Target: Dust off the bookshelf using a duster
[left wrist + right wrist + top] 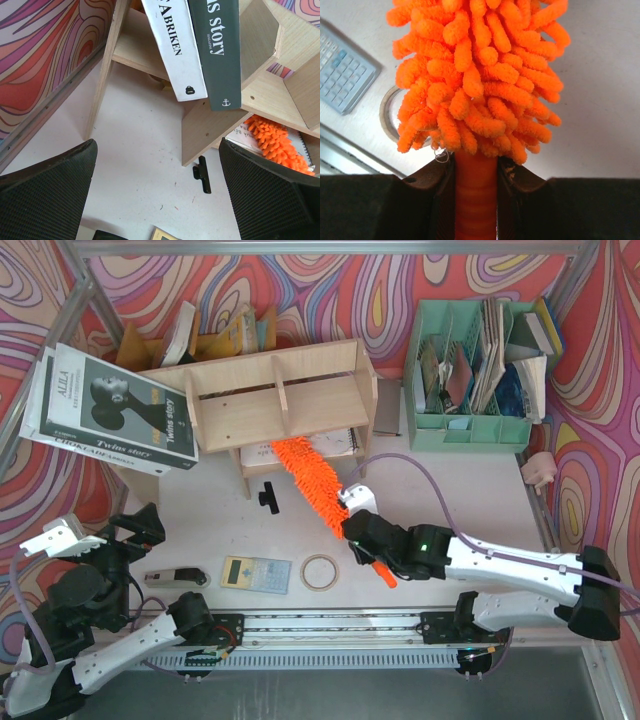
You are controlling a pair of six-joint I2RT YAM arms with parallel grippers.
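Duster (312, 480): bushy orange microfibre head, slim ribbed handle clenched in my right hand (360, 525). Head runs straight ahead of that hand, tip tucked under lower tier of bookshelf (280, 390), over spiral notebook (335, 443) lying there. My read: sweeping step under lower tier. Next move calls for sideways draw along board, light contact, no snag on divider. Left hand (130, 532) released, jaws wide, holding nothing; leaning books (110, 410) ahead of it.
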